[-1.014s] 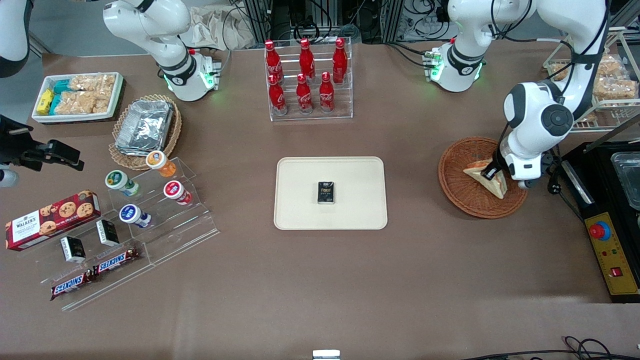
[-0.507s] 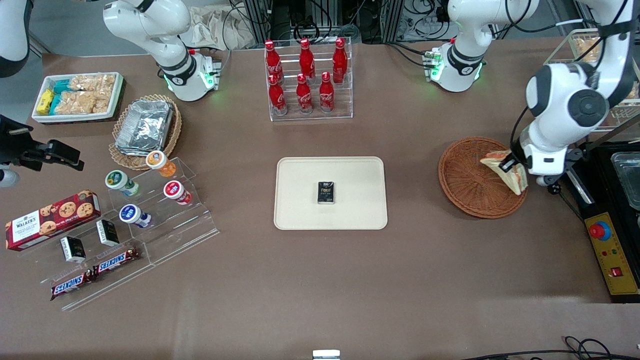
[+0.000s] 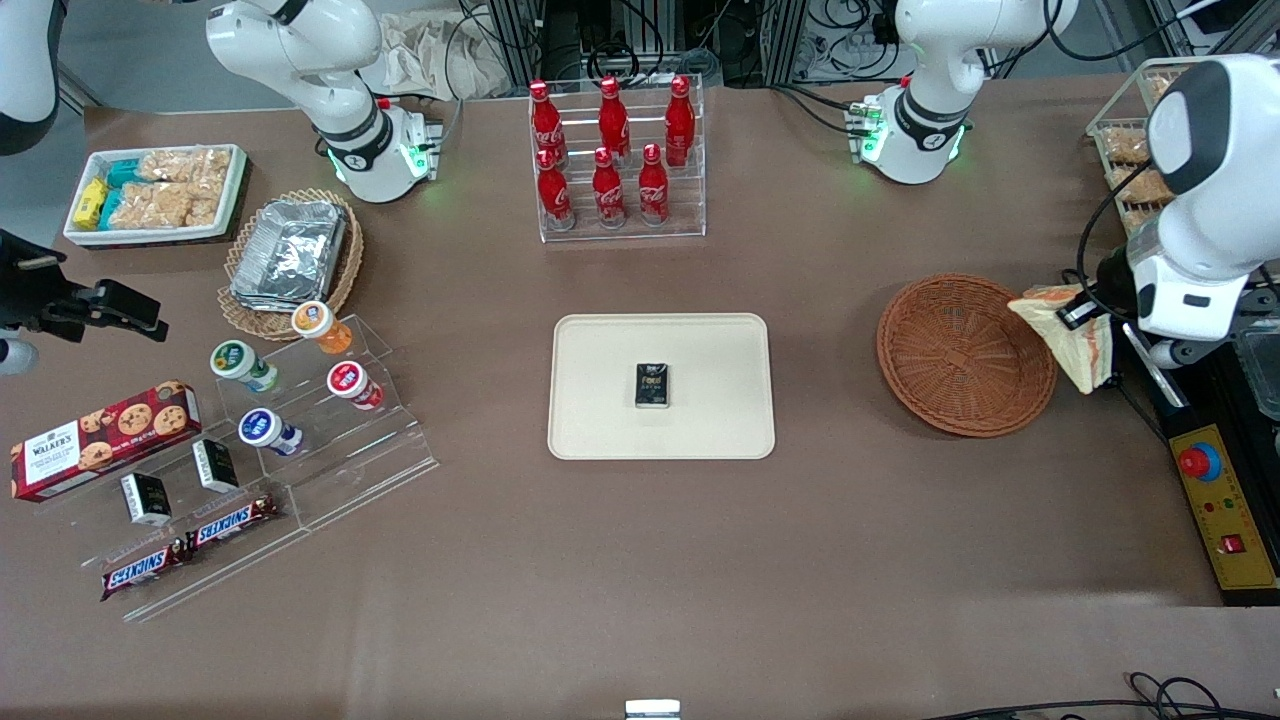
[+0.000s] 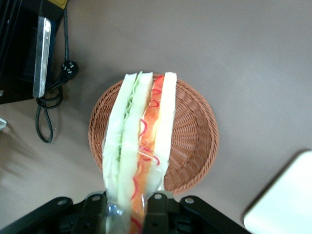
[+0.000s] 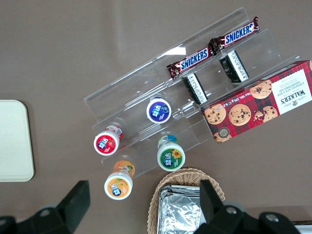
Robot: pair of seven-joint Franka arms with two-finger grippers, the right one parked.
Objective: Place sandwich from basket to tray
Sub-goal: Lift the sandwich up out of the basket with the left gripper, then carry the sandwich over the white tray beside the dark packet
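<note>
The pincer [image 4: 126, 207] is clamped on one corner of the sandwich [image 4: 139, 146], which hangs from it point-down with its green and orange-red filling edge turned toward the wrist camera. Over the last second the sandwich has been lifted out of the basket [image 3: 965, 355] and carried up and toward the working arm's end of the bench [image 3: 640, 560]; in the front view it [image 3: 1068, 335] now shows just past the basket's rim, in the air and touching nothing but the pincer [image 3: 1075, 312]. The basket is left empty, so the pick-up part of the task is judged complete and the carry to the tray [image 3: 610, 400] remains. The tray lies well apart, toward the middle of the bench, with a small dark packet [image 3: 652, 386] at its centre. The arm's wrist [image 3: 1185, 285] is raised above the bench beside the basket, its white elbow joint [image 3: 1210, 110] higher still.
</note>
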